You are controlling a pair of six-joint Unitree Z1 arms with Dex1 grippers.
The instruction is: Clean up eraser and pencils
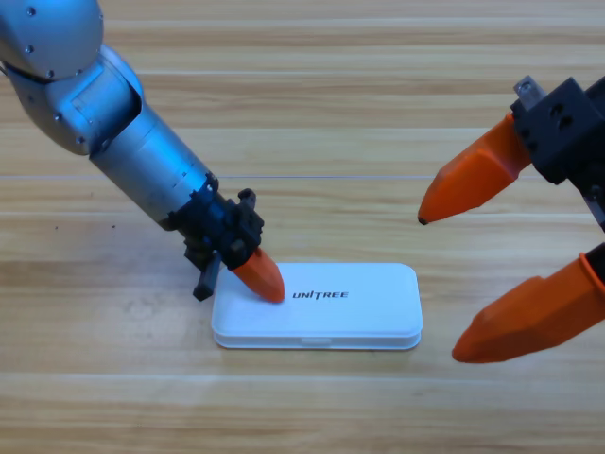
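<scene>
The left end effector [259,275] rests its orange tip on the lid of the white case [359,303], at the lid's left end; its jaws are pressed together. The case lies shut on the worktop [312,123], its long axis running rightward from that tip. Eraser and pencils are out of sight, presumably inside. The right end effector [473,270] waits further right, jaws spread wide and holding nothing.

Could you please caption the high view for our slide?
Left pincer presses on the closed white Unitree case; right pincer waits open at right.
</scene>
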